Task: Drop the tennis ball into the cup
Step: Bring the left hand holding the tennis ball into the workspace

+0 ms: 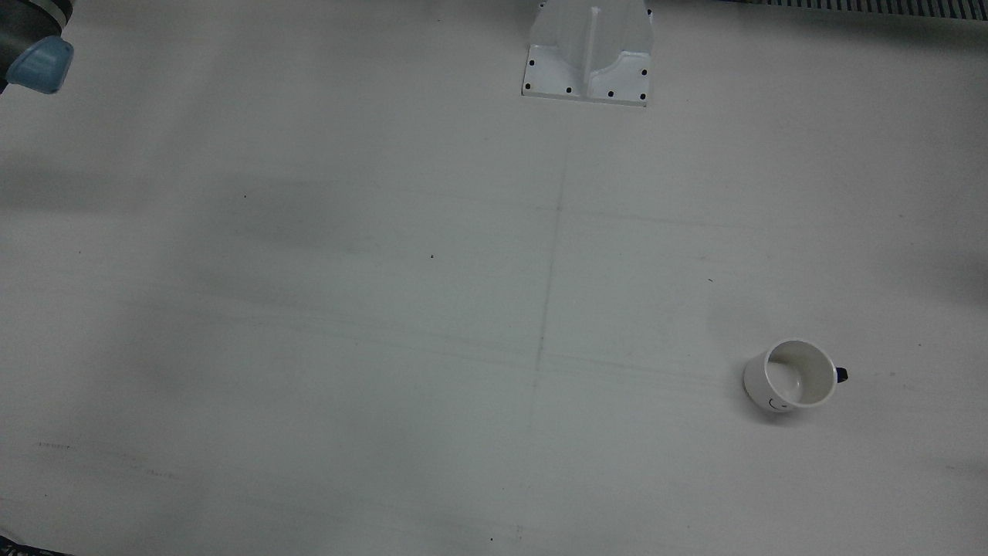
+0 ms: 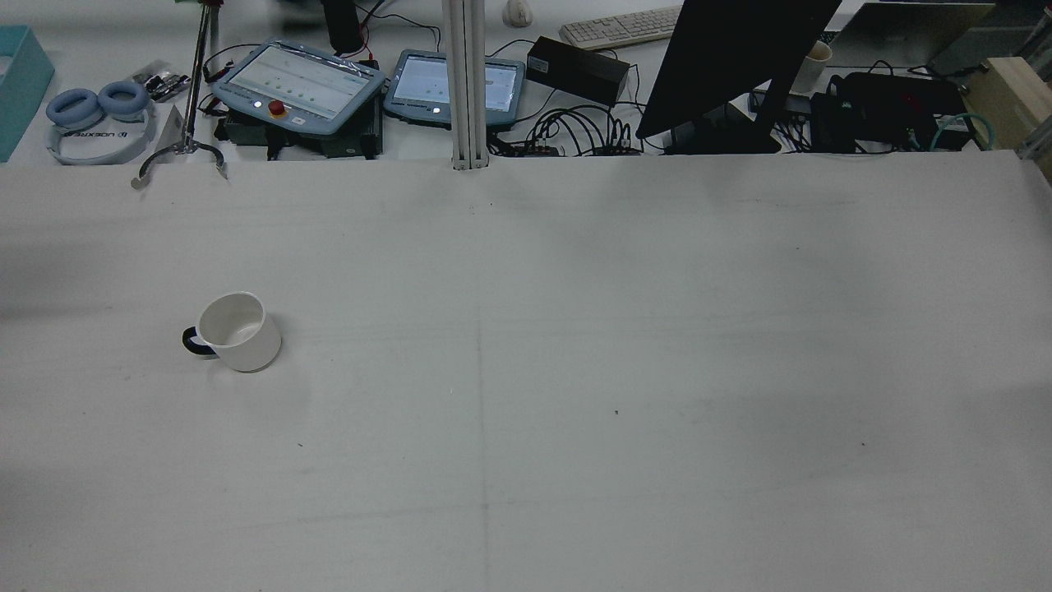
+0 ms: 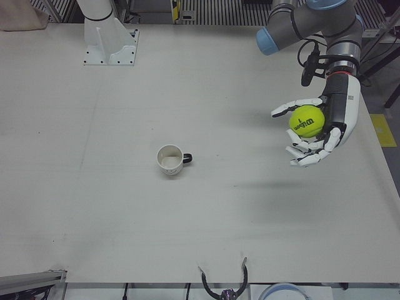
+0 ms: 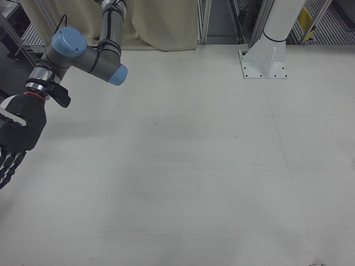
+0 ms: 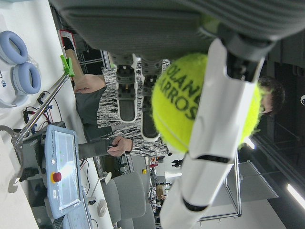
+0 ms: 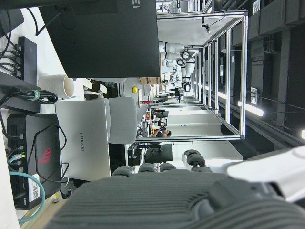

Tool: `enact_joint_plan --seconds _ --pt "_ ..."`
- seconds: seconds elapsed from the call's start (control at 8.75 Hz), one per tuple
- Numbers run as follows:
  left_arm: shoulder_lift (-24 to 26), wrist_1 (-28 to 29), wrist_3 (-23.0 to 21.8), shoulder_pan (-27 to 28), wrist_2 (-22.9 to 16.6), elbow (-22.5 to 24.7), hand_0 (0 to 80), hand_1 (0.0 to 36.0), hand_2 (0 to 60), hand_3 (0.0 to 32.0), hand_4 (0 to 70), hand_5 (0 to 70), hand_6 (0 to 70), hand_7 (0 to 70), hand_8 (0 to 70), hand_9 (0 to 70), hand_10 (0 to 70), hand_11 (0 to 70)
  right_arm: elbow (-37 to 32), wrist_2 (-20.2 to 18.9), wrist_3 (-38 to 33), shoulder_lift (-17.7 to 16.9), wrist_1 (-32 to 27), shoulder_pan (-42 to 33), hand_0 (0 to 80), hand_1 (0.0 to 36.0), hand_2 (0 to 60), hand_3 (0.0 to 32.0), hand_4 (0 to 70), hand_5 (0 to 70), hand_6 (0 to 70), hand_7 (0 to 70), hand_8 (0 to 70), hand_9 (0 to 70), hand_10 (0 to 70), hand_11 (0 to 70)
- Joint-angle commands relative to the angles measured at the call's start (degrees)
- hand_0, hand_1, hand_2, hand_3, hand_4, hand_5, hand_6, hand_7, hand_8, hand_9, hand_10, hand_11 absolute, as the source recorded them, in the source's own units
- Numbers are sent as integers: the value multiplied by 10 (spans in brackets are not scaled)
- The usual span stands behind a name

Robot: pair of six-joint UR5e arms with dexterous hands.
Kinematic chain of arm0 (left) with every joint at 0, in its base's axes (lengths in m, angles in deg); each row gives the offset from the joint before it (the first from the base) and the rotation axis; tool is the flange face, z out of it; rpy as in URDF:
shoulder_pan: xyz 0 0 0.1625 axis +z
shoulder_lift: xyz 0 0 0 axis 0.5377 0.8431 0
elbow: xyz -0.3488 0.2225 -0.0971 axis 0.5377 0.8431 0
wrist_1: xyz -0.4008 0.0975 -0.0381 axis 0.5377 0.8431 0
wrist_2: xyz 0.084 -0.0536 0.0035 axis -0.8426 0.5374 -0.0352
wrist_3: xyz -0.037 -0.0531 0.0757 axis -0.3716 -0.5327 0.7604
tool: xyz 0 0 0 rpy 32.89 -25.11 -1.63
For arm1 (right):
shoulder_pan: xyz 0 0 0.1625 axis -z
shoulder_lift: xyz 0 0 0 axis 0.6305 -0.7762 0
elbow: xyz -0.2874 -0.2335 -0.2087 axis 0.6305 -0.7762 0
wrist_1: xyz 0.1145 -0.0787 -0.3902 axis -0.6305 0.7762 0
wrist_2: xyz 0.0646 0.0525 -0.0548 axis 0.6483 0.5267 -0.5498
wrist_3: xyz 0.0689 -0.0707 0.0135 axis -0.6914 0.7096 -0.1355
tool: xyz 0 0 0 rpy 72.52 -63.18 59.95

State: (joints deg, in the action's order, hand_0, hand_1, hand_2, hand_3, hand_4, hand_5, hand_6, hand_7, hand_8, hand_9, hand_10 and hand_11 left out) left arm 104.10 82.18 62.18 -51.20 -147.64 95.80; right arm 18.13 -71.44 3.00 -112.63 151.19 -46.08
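One gap decides the coming move: the cup point(image 3: 170, 159) stands upright on the tabletop point(image 3: 94, 219), mouth up, its dark handle turned toward the left robot hand point(image 3: 319, 128), which hangs well apart from it and higher, out near the tabletop's edge. That robot hand is closed around the tennis ball point(image 3: 306, 120), palm facing the cup. The carry should run sideways toward the cup, then over its rim. The right robot hand point(image 4: 14, 138) holds nothing, fingers hanging loosely apart, far from the cup.
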Motion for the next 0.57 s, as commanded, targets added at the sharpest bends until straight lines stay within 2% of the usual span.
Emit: enact_joint_plan --seconds 0.0,0.11,0.23,0.46 --pt "-1 0 9 57 -1 28 800 316 168 0 171 244 700 700 366 442 196 316 0 0 0 0 0 0 0 0 0 0 0 0 0 0 0 0 0 0" --pt "-1 -7 16 120 10 52 800 321 158 0 170 238 700 700 362 441 196 316 0 0 0 0 0 0 0 0 0 0 0 0 0 0 0 0 0 0" --pt "1 -11 39 181 41 65 800 320 166 0 168 237 700 700 361 439 194 313 0 0 0 0 0 0 0 0 0 0 0 0 0 0 0 0 0 0" --pt "10 -16 44 320 125 64 800 320 166 0 177 242 700 700 363 445 198 319 -1 0 0 0 0 0 0 0 0 0 0 0 0 0 0 0 0 0"
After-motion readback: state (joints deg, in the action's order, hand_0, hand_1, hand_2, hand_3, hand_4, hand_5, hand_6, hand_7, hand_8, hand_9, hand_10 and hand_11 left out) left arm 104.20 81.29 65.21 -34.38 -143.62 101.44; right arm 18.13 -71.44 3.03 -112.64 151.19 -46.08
